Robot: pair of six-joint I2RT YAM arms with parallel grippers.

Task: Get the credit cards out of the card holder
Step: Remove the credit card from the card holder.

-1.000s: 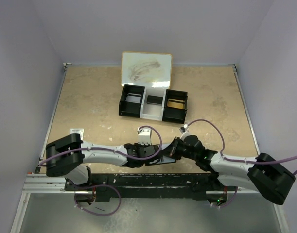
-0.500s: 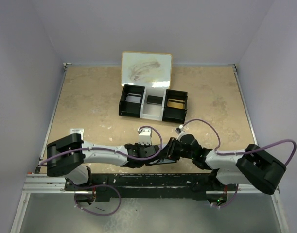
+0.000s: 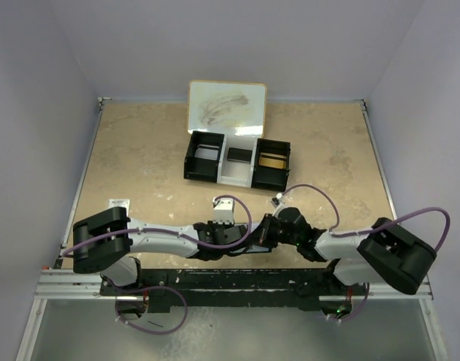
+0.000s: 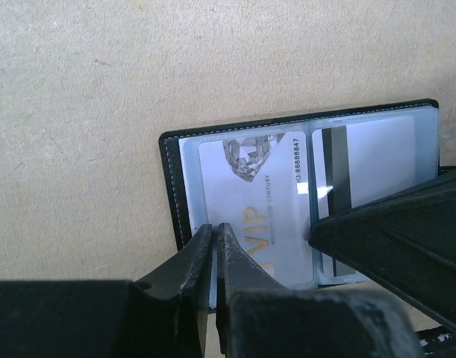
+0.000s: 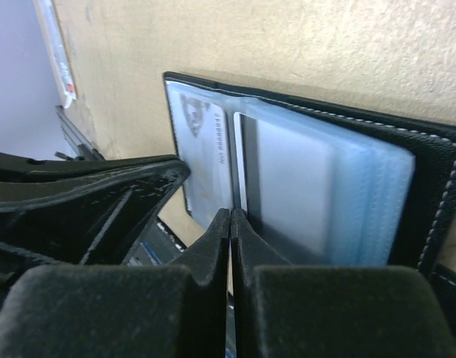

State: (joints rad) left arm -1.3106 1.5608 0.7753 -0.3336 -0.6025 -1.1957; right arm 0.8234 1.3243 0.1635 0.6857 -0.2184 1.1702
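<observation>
Card holder: small black leather-like bifold card holder, lying open and flat on the tan speckled table top, centre of the near edge, between the two arms' tips.
Inside: clear blue-grey plastic sleeves. The one on the left arm's side holds a white card printed "VIP" with a diamond graphic. The next holds a white card with a black stripe.
Left gripper: jaws drawn nearly together, tips at the holder's edge beside the VIP card. Cannot tell whether anything is pinched.
Right gripper: jaws pressed together, tips at the edge of the striped card's sleeve. Cannot tell if an edge is caught.
Farther out: black-and-white three-compartment plastic tray, well apart, mid-table.
Far edge: white rectangular smudged board, leaning just behind the tray.
</observation>
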